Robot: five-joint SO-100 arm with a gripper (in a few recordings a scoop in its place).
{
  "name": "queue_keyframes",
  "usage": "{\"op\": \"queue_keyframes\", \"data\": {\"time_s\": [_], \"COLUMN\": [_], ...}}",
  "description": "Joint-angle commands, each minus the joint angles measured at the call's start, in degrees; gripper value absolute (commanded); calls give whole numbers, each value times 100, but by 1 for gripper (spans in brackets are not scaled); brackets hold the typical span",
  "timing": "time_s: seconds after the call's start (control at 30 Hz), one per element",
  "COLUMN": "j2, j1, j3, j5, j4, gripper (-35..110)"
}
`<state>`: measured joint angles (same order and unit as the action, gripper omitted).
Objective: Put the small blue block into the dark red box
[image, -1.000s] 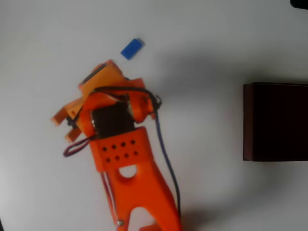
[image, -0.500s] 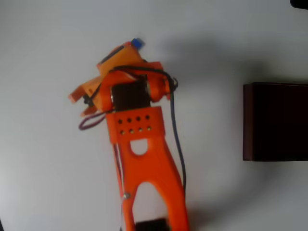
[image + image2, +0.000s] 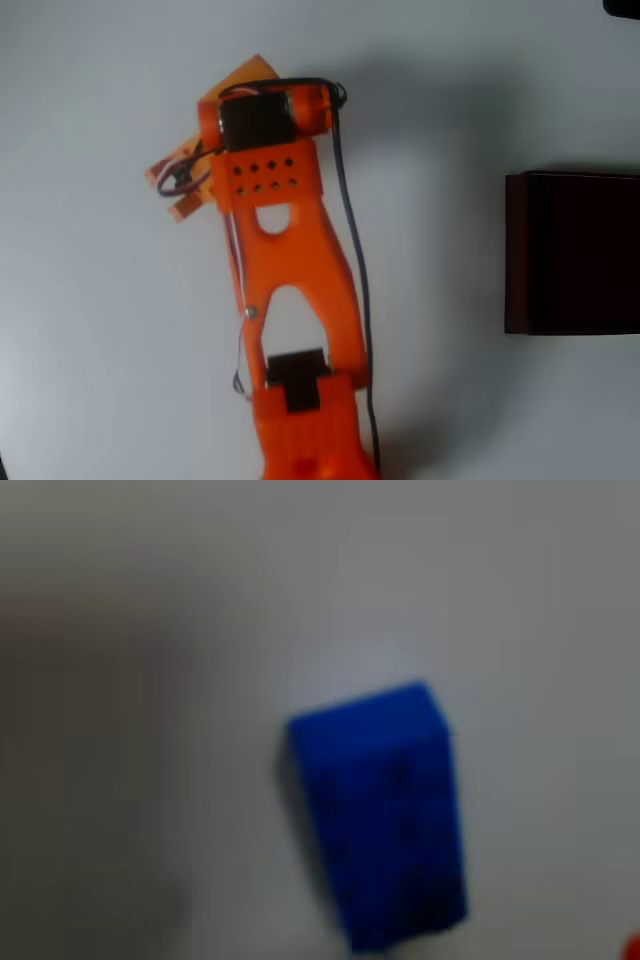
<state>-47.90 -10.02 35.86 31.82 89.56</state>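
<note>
In the overhead view I see my orange arm (image 3: 290,290) reaching up the white desk (image 3: 100,350) from the bottom edge, its wrist end in the upper left part of the picture. The end effector (image 3: 175,190) points down beneath the wrist, and two orange tips that are not its fingers stick out toward the left with a little gap between them; the wrist housing hides most of it, so I cannot tell whether it is released or clenched. A dark cable (image 3: 352,260) runs down along the right side of the arm. The dark red box (image 3: 572,252) stands at the right edge, well apart from the arm, its maroon wall facing left and its inside near black.

In the wrist view I see the small blue block (image 3: 385,815) lying on the pale desk, blurred, right of centre and low in the picture, its long side running roughly top to bottom with a slight tilt. A soft grey shadow covers the left of that picture. Nothing touches the block here.
</note>
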Motion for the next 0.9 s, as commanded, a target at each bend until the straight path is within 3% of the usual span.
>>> {"op": "queue_keyframes", "data": {"time_s": [0.0, 0.03, 0.87], "j2": [1336, 1925, 2575], "j1": [-62, -88, 97], "j3": [-3463, -4430, -4834], "j5": [229, 185, 343], "j4": [1371, 1582, 1468], "gripper": [16, 16, 17]}}
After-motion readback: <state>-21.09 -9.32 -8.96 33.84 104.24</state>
